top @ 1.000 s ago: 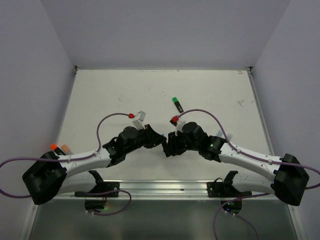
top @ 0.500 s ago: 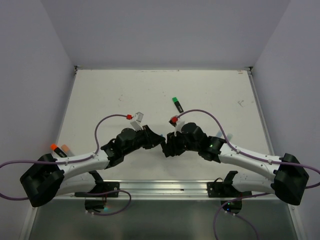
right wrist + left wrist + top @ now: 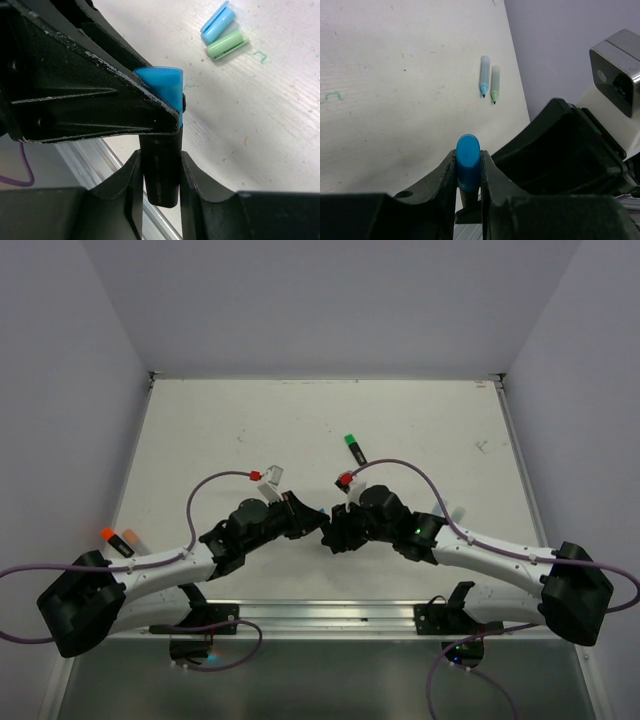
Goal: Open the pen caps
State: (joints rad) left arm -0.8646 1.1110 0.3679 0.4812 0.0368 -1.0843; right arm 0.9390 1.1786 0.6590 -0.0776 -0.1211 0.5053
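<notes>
A black marker with a blue cap [image 3: 468,155] hangs between my two grippers above the near middle of the table. My left gripper [image 3: 468,169] is shut on the blue cap [image 3: 165,82]. My right gripper [image 3: 160,161] stands round the black marker body [image 3: 161,172], its fingers a hair off each side. In the top view the two grippers meet, left gripper [image 3: 314,521] against right gripper [image 3: 331,531]. A green-capped black marker [image 3: 354,449] lies further back. Two loose caps, light blue [image 3: 217,25] and mint green [image 3: 226,45], lie side by side on the table.
Two uncapped markers, light blue [image 3: 484,75] and mint [image 3: 495,83], lie near the table's right edge. Two orange-capped markers [image 3: 118,537] lie at the near left beside the left arm. A metal rail [image 3: 320,615] runs along the near edge.
My right gripper's jaws are starting to close around the black body. Both wrists have shifted slightly left and toward the near edge; the left gripper's hold on the blue cap is unchanged.
</notes>
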